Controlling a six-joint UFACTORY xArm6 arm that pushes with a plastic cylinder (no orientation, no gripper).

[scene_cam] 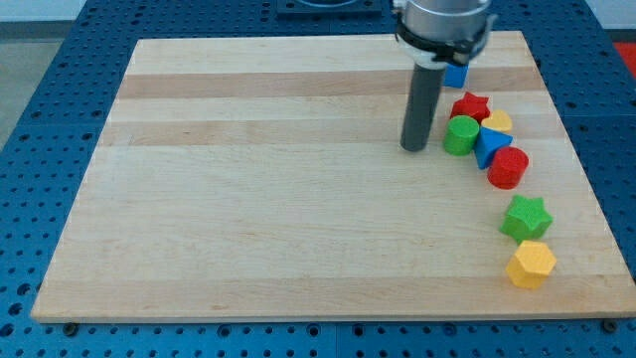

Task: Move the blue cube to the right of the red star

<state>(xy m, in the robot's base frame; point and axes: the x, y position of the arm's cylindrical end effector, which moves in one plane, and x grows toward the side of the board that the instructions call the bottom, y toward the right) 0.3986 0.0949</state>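
Worktop [298, 229]: pale wooden board; its bottom edge lies nearest the camera, and a blue perforated base [60, 60] shows around it.
Rod: dark and upright, it comes down from the grey arm head [444, 22] at the view's top.
My tip [414, 149]: it rests on the worktop just to the view's left of the green cylinder, with a small gap between them.
Pincer: the arm has none, so its state cannot be told.
Red cylinder [508, 168]: it touches the lower right of the blue triangle.
Green star [526, 217]: apart from the cluster, below the red cylinder.
Yellow hexagon [531, 264]: just below the green star.
Green cylinder [460, 135]: it touches the blue triangle on its right.
Blue triangle [489, 147]: between the two cylinders.
Red star [471, 105]: just above the green cylinder.
Yellow block [498, 122]: rounded shape, just right of the red star.
Blue cube [456, 75]: above the red star, partly hidden by the arm head.
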